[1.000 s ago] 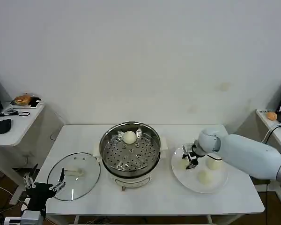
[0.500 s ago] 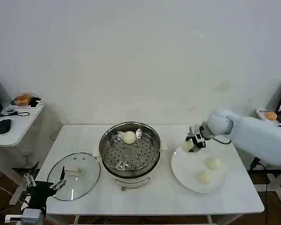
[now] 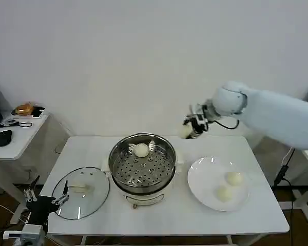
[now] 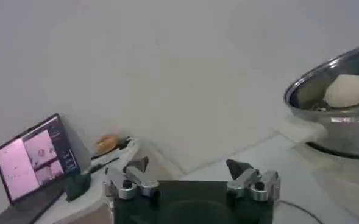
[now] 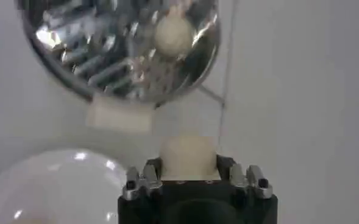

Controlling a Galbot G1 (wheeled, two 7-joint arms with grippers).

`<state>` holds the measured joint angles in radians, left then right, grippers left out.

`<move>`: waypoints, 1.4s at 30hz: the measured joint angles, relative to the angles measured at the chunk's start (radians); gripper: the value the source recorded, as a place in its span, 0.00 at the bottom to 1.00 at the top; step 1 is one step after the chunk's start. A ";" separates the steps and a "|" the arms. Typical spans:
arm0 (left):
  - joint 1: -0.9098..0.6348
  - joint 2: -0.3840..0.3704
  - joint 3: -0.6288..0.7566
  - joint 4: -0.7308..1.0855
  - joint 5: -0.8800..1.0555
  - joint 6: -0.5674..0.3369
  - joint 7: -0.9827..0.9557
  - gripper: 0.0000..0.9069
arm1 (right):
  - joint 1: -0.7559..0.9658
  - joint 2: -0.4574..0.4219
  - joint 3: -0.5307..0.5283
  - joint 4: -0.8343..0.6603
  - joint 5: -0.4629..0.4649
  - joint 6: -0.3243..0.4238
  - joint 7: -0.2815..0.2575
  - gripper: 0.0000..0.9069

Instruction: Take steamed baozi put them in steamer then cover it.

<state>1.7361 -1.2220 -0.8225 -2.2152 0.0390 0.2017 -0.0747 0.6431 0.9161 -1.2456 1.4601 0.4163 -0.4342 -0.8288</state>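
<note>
small round cream-white steamed baozi [image 3: 185, 131] clamped in right gripper [image 3: 193, 124]; likely soft, light, needs gentle side grip. left gripper [image 3: 45, 200] wide, idle.

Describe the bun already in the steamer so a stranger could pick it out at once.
Find the shiny steel steamer at the middle of the white table. One cream-white bun sits on its perforated floor near the far wall. Two others lie on the white plate; another is carried.

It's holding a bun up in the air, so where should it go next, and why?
Probably leftward and down over the steamer. The right tool grips a baozi above the table, beside the steamer's rim, and one bun already sits on the perforated tray with open room around it.
</note>
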 measured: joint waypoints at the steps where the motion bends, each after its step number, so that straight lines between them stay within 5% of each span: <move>1: -0.002 0.000 -0.001 0.000 -0.002 0.001 0.000 1.00 | 0.005 0.025 -0.006 0.000 0.022 -0.014 0.010 0.68; 18: -0.021 -0.010 -0.010 0.003 -0.017 0.002 0.002 1.00 | -0.038 0.345 -0.064 -0.073 0.266 -0.207 0.134 0.68; 41: -0.018 -0.014 -0.016 -0.001 -0.018 -0.002 0.002 1.00 | -0.202 0.549 -0.045 -0.291 0.253 -0.255 0.166 0.68; 42: -0.018 -0.014 -0.016 0.000 -0.018 -0.002 0.002 1.00 | -0.204 0.551 -0.045 -0.297 0.251 -0.257 0.166 0.78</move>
<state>1.7183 -1.2357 -0.8389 -2.2153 0.0213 0.1998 -0.0729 0.4389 1.4675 -1.2903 1.1629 0.6671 -0.6908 -0.6629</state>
